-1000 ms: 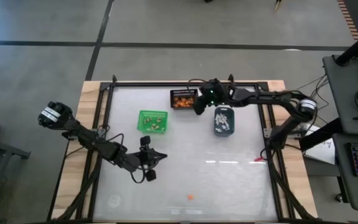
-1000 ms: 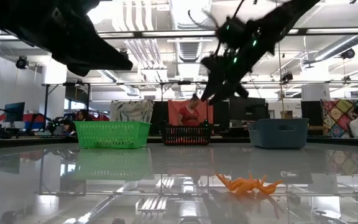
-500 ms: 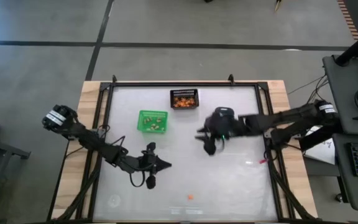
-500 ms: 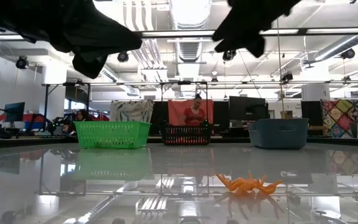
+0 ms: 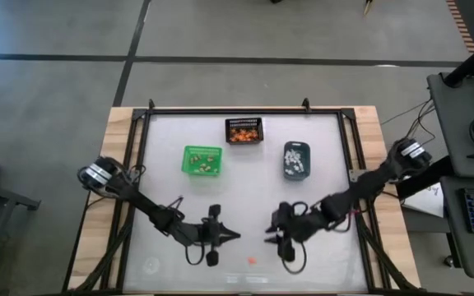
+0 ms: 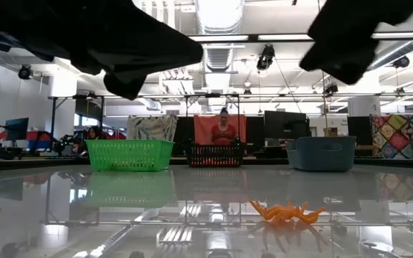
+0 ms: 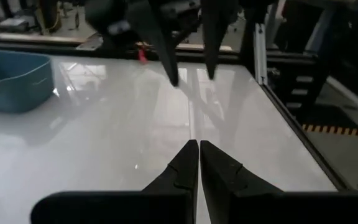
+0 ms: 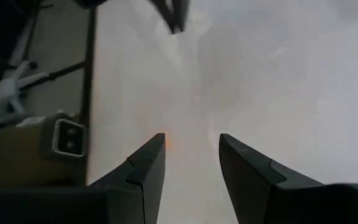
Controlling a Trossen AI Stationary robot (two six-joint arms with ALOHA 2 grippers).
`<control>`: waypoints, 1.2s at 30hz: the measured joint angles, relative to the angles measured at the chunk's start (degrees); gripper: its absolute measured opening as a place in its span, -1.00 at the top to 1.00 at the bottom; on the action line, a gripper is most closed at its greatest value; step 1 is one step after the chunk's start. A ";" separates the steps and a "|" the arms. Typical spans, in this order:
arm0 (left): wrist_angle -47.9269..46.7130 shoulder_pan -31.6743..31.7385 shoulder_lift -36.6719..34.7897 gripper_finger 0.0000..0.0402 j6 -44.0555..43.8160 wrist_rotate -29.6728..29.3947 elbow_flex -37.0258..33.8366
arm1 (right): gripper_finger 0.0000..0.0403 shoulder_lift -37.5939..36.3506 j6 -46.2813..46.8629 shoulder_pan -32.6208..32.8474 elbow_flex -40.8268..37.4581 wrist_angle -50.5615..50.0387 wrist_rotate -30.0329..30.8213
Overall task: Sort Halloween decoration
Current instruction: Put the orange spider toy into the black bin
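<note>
Orange trinket (image 5: 252, 261) at six o'clock: drop right claw (image 5: 276, 244), fingers apart, straight over, then pinch; left claw (image 5: 232, 237) shut.

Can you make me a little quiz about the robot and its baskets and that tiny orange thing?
1. True or false: the orange trinket lies loose on the table, outside every bin.
2. Which bin holds white trinkets? A) green bin B) black bin C) blue bin
3. Fill in: the left gripper is ____, while the right gripper is open.

Key: 1 true. 2 C. 3 shut.
</note>
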 joint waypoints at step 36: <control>-1.28 -1.02 14.25 1.00 1.03 5.35 10.14 | 0.30 25.23 8.93 8.58 10.26 11.11 6.27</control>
